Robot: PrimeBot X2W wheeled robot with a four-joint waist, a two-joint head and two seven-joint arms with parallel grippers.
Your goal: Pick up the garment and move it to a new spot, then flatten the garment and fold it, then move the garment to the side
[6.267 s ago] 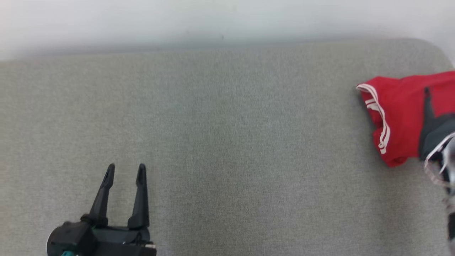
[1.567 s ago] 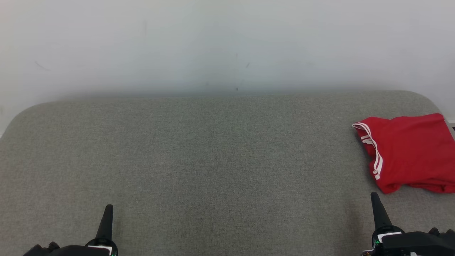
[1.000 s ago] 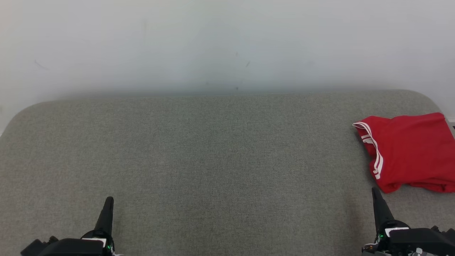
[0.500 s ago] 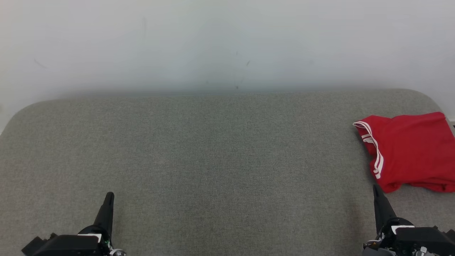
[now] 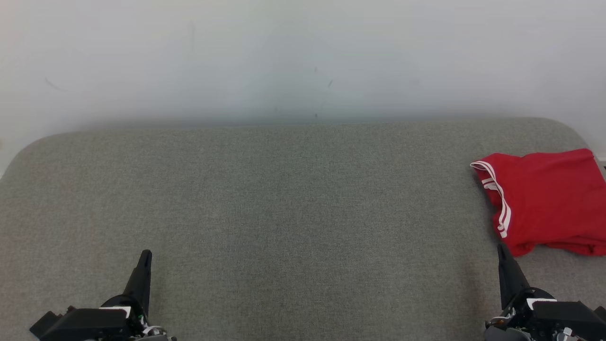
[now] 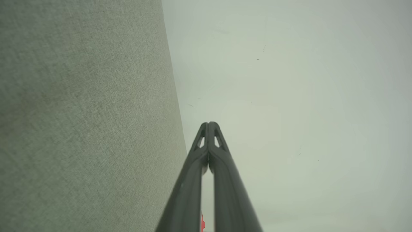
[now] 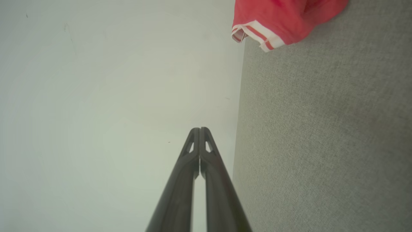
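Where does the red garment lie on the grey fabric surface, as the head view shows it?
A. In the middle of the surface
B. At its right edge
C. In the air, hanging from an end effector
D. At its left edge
B: the red garment, with white stripes along one hem, rests on the grey fabric surface at its right edge, toward the far corner.

Left gripper (image 5: 145,255), right gripper (image 5: 501,250) closed, empty; wrists seemingly rolled sideways.
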